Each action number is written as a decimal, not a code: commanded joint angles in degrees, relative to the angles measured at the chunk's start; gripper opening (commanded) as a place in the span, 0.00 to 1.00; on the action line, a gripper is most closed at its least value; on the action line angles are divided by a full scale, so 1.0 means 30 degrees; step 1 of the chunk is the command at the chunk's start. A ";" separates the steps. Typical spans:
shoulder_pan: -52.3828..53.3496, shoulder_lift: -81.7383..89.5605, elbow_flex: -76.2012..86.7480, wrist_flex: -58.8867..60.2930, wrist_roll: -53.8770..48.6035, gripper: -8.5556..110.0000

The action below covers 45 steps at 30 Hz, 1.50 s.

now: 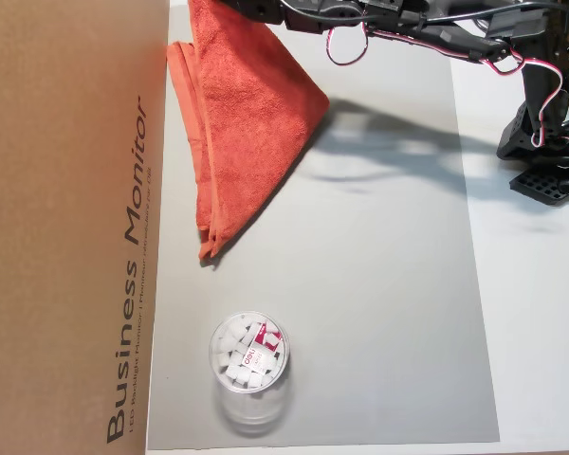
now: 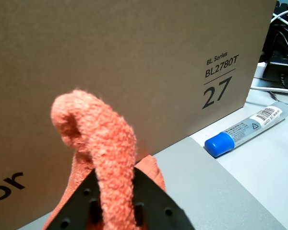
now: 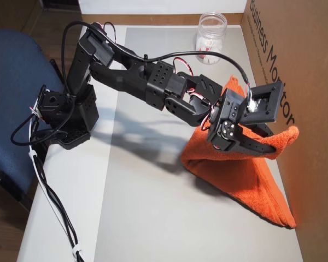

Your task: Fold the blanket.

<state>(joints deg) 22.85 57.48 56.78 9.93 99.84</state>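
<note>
The orange terry blanket point(image 1: 247, 123) lies at the far left of the grey mat point(image 1: 379, 284), next to the cardboard box. One corner is lifted off the mat, so the cloth hangs as a folded triangle. In the wrist view my gripper point(image 2: 115, 176) is shut on a bunched edge of the blanket point(image 2: 105, 129), which curls over above the black fingers point(image 2: 153, 199). In the other overhead view the gripper point(image 3: 276, 147) holds the blanket point(image 3: 235, 174) up close to the box. In the first overhead view the fingertips are hidden at the top edge.
A tall cardboard monitor box point(image 1: 66, 227) walls the mat's side next to the blanket. A clear jar of white cubes point(image 1: 249, 355) stands on the mat. A blue-capped tube point(image 2: 245, 129) lies off the mat. The arm base point(image 3: 65, 120) and a blue chair point(image 3: 16, 71) are opposite.
</note>
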 commanded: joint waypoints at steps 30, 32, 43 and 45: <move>-0.0322 -0.4541 -0.2754 -0.3604 0.0469 0.07; -0.0557 -0.4600 -0.2842 -0.3984 0.1377 0.07; -0.1260 -0.4336 -0.2725 -0.5566 0.4307 0.07; -0.1143 -0.4512 -0.2549 -0.5508 0.4014 0.07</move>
<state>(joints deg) 19.25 42.80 51.68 -5.89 112.06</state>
